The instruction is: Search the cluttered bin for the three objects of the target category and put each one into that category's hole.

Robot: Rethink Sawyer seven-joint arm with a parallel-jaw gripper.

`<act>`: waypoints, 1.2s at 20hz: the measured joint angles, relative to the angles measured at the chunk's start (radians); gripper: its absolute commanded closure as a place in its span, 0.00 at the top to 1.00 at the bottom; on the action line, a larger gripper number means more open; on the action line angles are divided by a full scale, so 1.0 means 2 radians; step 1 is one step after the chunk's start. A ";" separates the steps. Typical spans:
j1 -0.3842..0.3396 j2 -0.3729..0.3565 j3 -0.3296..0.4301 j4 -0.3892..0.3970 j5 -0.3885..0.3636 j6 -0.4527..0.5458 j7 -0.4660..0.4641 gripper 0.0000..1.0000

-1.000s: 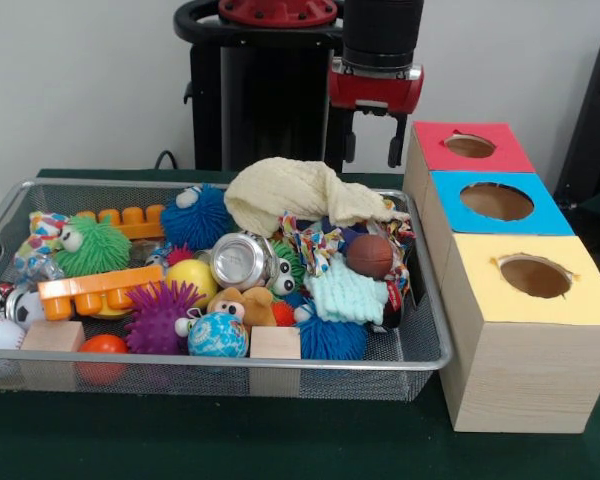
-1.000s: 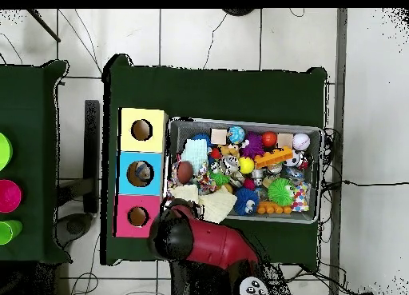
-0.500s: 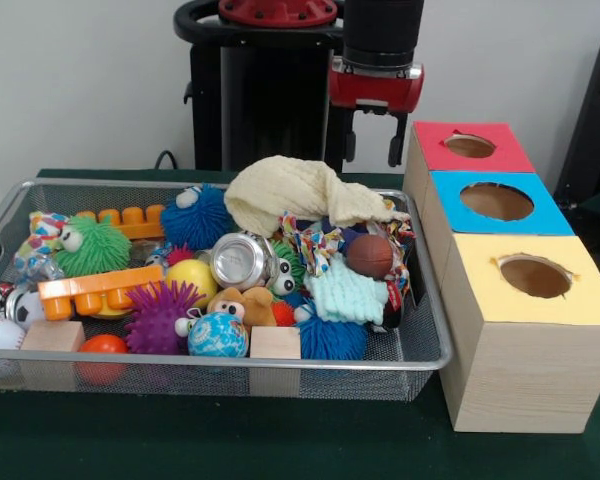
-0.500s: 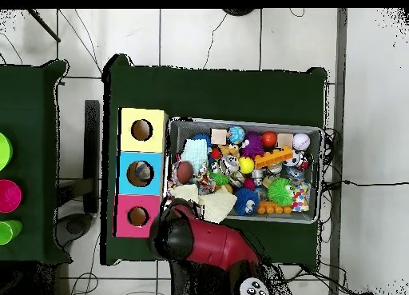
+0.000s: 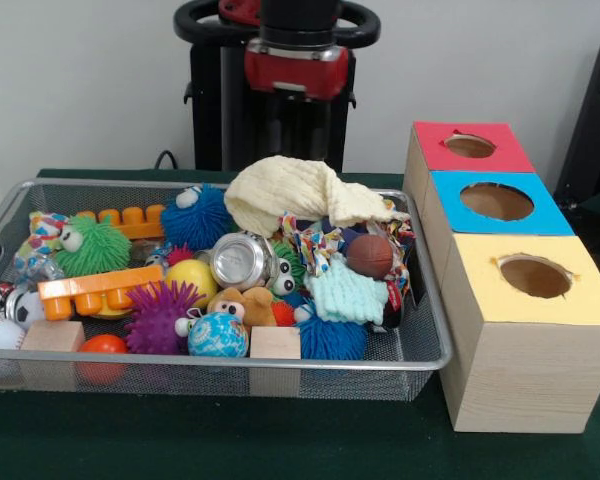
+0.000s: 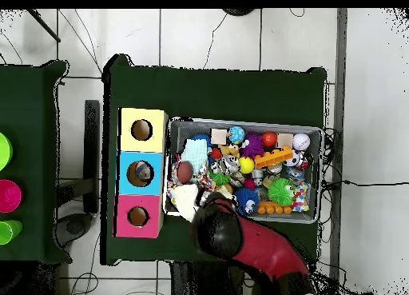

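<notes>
One cream cloth (image 5: 292, 190) directly beneath the hand (image 5: 295, 105).

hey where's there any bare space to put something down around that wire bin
Bare green table lies in front of the wire bin and the yellow-topped box. Inside the bin, only the mesh corner nearest that box is free; the rest is packed with toys.
</notes>
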 measured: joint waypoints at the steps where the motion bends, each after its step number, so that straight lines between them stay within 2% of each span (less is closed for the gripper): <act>1: -0.016 0.000 0.003 -0.002 -0.005 0.003 0.000 1.00; 5: -0.073 0.010 0.015 -0.019 -0.034 0.021 0.000 1.00; 7: -0.090 0.017 0.019 -0.029 -0.048 0.030 0.000 1.00; 12: -0.140 0.050 0.041 -0.072 -0.091 0.062 0.000 1.00; 14: -0.169 0.077 0.060 -0.104 -0.119 0.077 0.000 1.00; 24: -0.221 0.158 0.114 -0.187 -0.196 0.094 -0.001 1.00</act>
